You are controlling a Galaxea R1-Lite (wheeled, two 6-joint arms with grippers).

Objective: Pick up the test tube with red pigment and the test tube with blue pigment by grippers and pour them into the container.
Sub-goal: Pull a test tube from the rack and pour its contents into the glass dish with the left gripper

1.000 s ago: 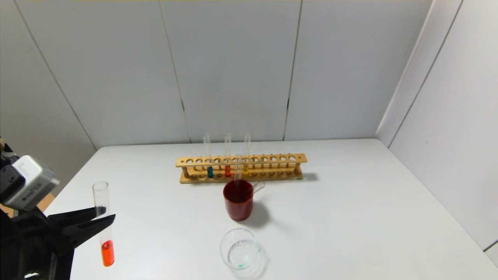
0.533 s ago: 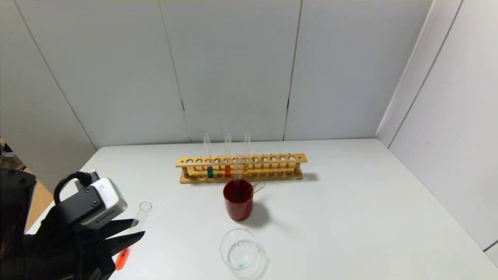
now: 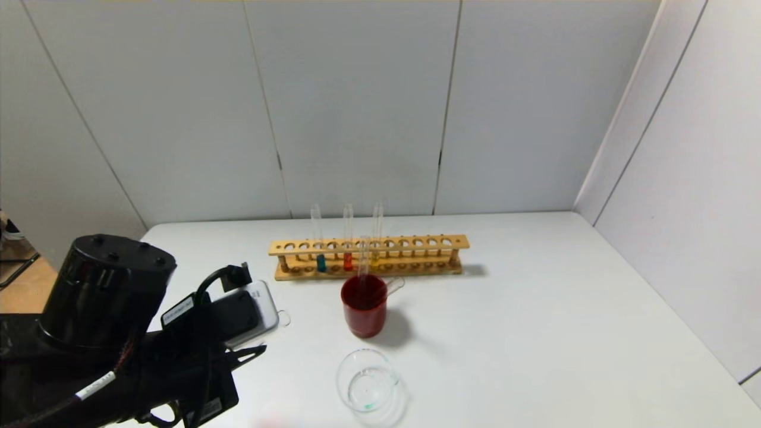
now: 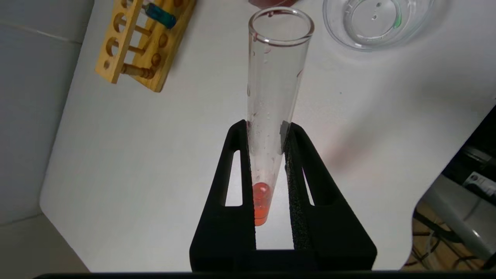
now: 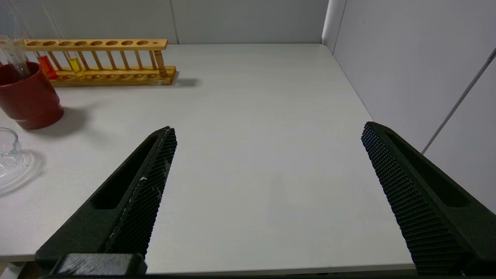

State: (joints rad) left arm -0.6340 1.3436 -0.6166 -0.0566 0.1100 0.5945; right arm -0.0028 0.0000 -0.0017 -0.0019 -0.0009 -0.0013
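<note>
My left gripper (image 4: 267,130) is shut on the test tube with red pigment (image 4: 277,97), with a little orange-red liquid at its rounded bottom between the fingers. In the head view the left gripper (image 3: 261,351) is at the front left, above the table, and the tube's mouth (image 3: 284,318) peeks out beyond the wrist camera. The clear glass container (image 3: 367,383) sits at the front middle, to the right of the tube; it also shows in the left wrist view (image 4: 376,19). The test tube with blue pigment (image 3: 321,261) stands in the wooden rack (image 3: 416,242). My right gripper (image 5: 267,133) is open and empty over the front table edge.
A dark red cup (image 3: 364,312) with an empty tube in it stands between the rack and the container. A deeper red tube (image 3: 348,260) and a yellow tube (image 3: 376,257) stand in the rack. White walls close the back and right.
My left arm has swung right over the table with the red tube. The tube has tipped from upright to leaning, its mouth toward the container. The right arm has not moved.
</note>
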